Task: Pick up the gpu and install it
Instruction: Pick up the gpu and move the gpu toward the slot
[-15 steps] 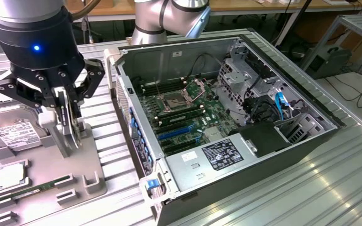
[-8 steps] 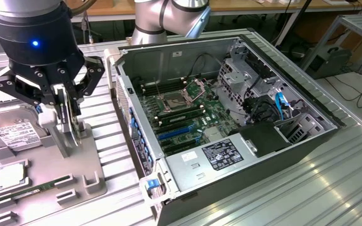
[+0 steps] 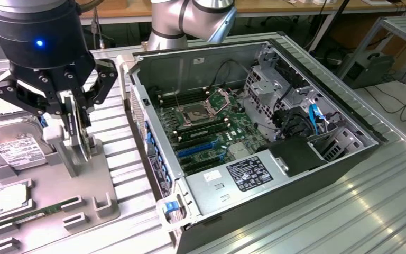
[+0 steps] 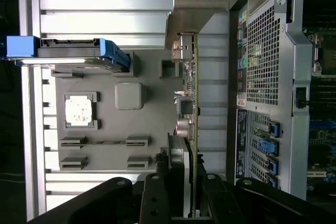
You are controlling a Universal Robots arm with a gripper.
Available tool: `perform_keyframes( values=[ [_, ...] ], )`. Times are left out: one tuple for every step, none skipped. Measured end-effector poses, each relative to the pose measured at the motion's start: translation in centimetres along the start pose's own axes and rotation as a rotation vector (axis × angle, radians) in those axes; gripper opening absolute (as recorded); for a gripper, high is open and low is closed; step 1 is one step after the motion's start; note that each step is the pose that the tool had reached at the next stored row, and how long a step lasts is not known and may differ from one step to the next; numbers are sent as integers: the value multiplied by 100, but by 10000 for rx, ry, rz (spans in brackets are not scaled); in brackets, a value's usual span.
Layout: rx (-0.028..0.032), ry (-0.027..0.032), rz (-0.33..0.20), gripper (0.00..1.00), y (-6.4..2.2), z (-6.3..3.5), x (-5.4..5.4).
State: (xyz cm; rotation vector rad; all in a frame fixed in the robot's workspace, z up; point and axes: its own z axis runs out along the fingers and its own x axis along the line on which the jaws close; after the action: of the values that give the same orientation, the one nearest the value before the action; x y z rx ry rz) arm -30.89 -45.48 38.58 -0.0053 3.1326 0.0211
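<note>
On the ribbed metal table (image 3: 372, 211), toward the exterior view's left of the big open computer case (image 3: 182, 66): a grey stand (image 3: 62, 185) with slots for parts. Just above that stand, the gripper (image 3: 74, 127), clenched on the gpu (image 4: 193, 98). Squeezing the card near its top edge, with fingers (image 4: 155, 203) pressed against both flat sides. Standing upright on its long edge, right at its place in the stand, near the hard drive (image 3: 16, 151).

Looks thin, flat and stiff, so no flopping like paper. Most likely light and easy to lift. Easy to hurt, though: lots of tiny parts stuck on one face, so no hard squeezing there. Best to hold by the flat board near the middle, as here, and never by the little bits. Might tip if held too far to one side, with the silver bracket (image 4: 178, 38) adding weight at that end. One smooth side too, so maybe a bit slippery in a loose grip.

Hard to see the bottom edge of the card, tucked down beside the stand's post. Cannot tell whether lifted free or sitting in its slot. Hard to make out the very tips of the fingers as well, cut off in the wrist view and partly behind the card in the exterior view.
</note>
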Motion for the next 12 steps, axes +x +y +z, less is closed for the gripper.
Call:
perform_keyframes(
  values=[
    [-1, 0, -3, 28, 1, -7, 0],
    [-1, -1, -3, 28, 2, -14, 0],
    [0, 0, -2, 28, 3, -26, 0],
    [0, 0, -3, 28, 3, -36, -1],
    [-1, 0, -3, 28, 3, -47, -1],
    [-1, -1, -2, 28, 4, -59, -1],
    [-1, -1, -3, 28, 4, -70, -1],
    [-2, -1, -2, 28, 4, -81, -1],
    [-1, -1, -2, 28, 5, -97, -1],
    [-1, -1, -2, 28, 5, -110, -1],
    [-2, -2, -2, 28, 5, -122, -1],
    [-1, 0, -2, 28, 6, -136, -2]
  ],
)
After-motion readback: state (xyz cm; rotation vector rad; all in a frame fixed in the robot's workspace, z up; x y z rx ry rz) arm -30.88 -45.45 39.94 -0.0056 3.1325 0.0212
